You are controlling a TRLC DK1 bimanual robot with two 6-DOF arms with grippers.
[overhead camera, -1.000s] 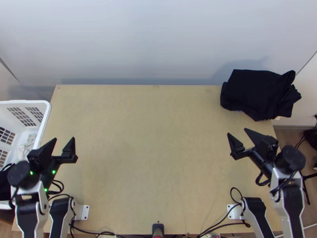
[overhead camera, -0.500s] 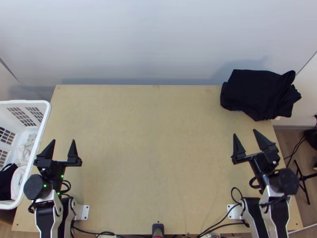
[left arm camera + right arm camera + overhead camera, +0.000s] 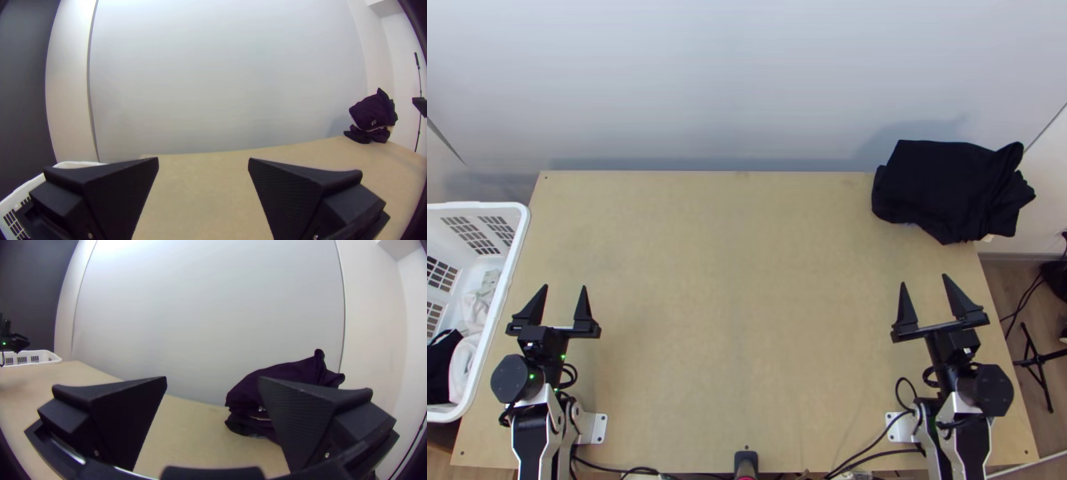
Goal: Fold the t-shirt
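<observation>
Black folded cloth lies heaped at the table's far right corner, in the top view point(image 3: 947, 188), the left wrist view point(image 3: 373, 113) and the right wrist view point(image 3: 284, 373). Which piece is the t-shirt I cannot tell. My left gripper point(image 3: 565, 288) is at the table's left side beside the basket, fingers apart with nothing between them, as its wrist view point(image 3: 203, 162) confirms. On the right side, nearer the front than the cloth, my right gripper point(image 3: 925, 280) is also open and holds nothing; in the right wrist view point(image 3: 212, 380) the cloth stands beyond it, partly behind one finger.
A white laundry basket point(image 3: 517, 240) with white and black cloth inside stands along the left edge. Bare wood point(image 3: 739, 304) spans the middle of the table. Cables point(image 3: 875, 440) run along the front edge, and a tripod stands on the floor at the right.
Both arms have drawn back toward their bases, the left gripper shifting slightly right and both turning to point straight at the far edge. The right gripper's fingers are about as far apart as before. The cloth is unmoved.
</observation>
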